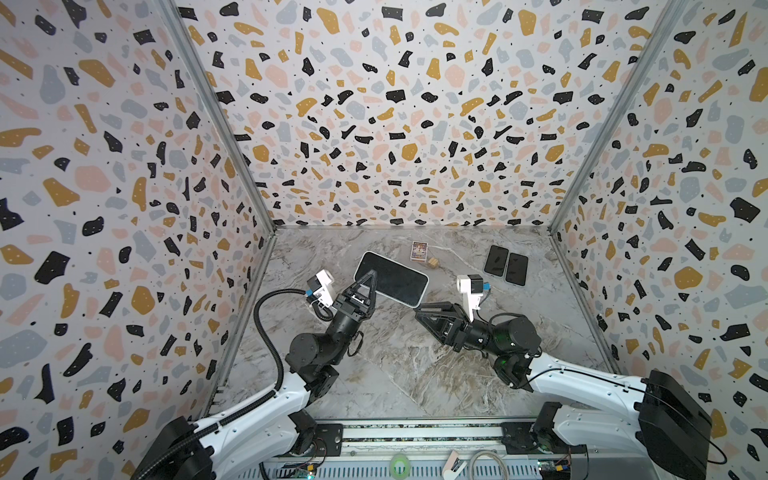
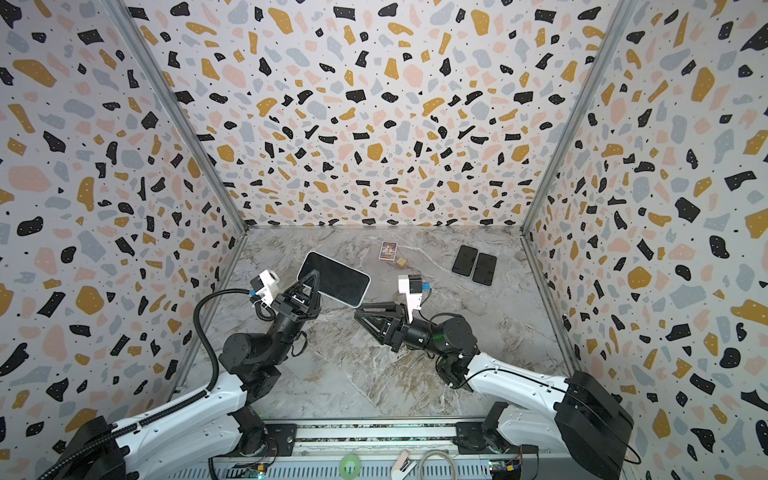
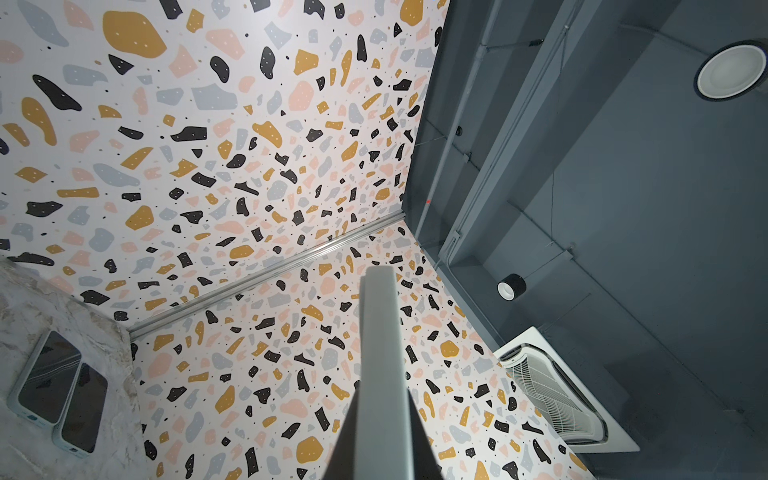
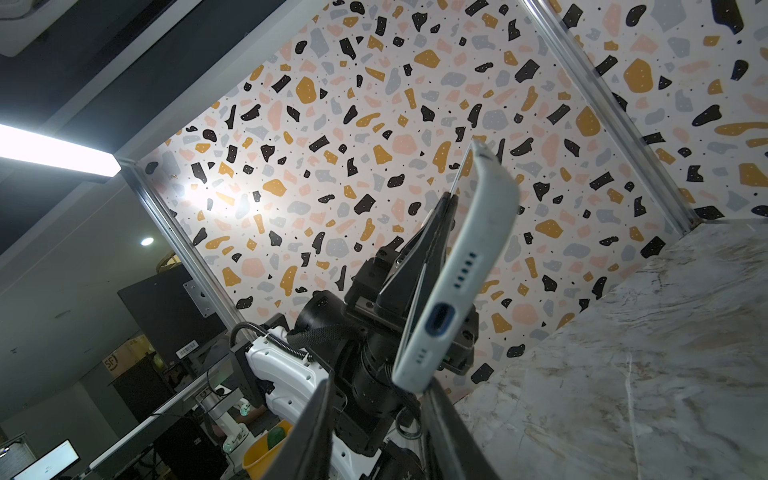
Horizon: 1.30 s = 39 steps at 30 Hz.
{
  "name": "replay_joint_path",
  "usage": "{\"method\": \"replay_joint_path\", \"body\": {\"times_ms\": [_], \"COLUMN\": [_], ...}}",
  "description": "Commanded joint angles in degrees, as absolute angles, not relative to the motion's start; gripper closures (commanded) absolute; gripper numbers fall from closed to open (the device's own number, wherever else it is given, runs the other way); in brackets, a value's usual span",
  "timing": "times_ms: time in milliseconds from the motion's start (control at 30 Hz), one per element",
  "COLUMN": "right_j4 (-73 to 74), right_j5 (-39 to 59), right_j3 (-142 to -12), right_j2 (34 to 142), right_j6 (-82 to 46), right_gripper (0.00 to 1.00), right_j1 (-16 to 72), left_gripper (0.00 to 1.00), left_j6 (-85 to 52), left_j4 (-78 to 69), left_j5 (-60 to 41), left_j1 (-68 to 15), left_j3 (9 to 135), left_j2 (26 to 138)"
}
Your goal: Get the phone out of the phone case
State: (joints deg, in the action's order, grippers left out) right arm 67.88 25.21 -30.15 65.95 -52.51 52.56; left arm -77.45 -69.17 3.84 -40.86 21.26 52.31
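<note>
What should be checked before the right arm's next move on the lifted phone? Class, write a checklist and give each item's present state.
1. The left gripper is shut on the cased phone: ok.
2. The phone is held off the table: ok.
3. The right gripper has its jaws either side of the phone's near corner: ok.
4. The right jaws are closed on the case: not ok, a gap shows.
5. The phone is out of the case: not ok.
6. The two spare phones lie out of the way: ok.
</note>
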Motion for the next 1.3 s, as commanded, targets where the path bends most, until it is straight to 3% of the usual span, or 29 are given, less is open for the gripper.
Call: {"method": "replay_joint_path", "body": {"times_ms": [0,367,867,1267], "right_j4": [70.88,71.59,71.13,68.82], "right_j5": [24.87,24.80,25.32,25.93], "right_j3": [-32.67,-32.87,-33.64,-33.47], "right_j2": [65.64,66.42,67.20,67.13], "right_j6": [-52.73,-53.20,-52.88,-49.77], "right_gripper": [0.64,0.69,0.91,1.00], "right_j1": [52.36,52.28,52.11,51.92], "left_gripper": [1.00,1.00,1.00,1.00], "left_j6": [-76.22,-75.98,-75.85,-77.44], "left_j4": [-74.01,-73.71,-73.66,-70.71], "left_j5": [4.09,4.49,4.39,3.98], "left_j1": [-41.22,-41.30,-41.48,-41.48], "left_j3": [21.61,21.36,21.28,22.75], "left_j2": [50.89,50.89,50.99,50.32]}}
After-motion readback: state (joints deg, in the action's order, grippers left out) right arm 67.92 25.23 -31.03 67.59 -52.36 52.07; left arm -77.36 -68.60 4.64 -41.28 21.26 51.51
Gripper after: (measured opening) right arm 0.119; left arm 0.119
